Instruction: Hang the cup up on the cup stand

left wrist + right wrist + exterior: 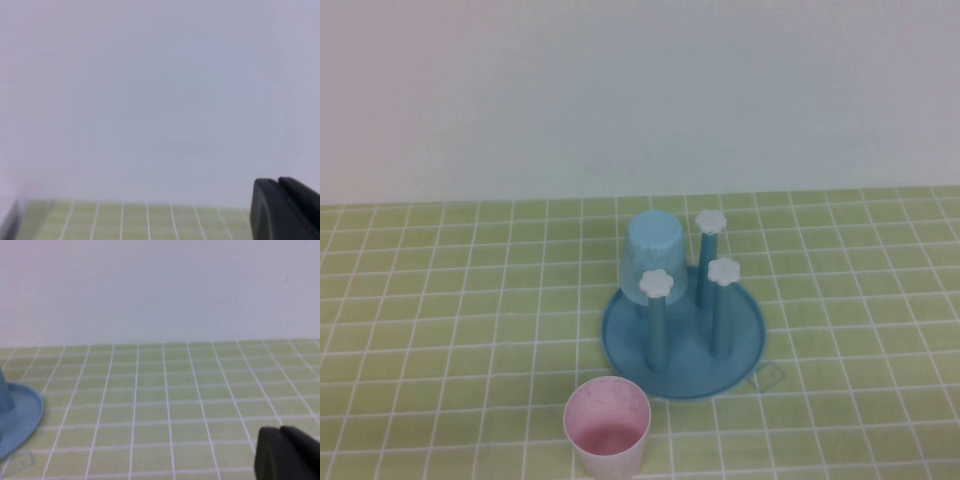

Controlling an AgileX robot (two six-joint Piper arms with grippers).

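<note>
With the left gripper (285, 210) and right gripper (287, 452) both closed, empty and parked off the high view, the cup (608, 427) stood upright just before the cup stand (620, 335), needing a firm rim grasp.

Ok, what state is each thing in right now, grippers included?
pink cup: upright, mouth up, on the table in front of the stand, not hung.
light blue cup: upside down over a rear peg.
cup stand: flat on the table, three pegs free.
left gripper: shut, empty, parked out of the high view.
right gripper: shut, empty, parked out of the high view.
</note>
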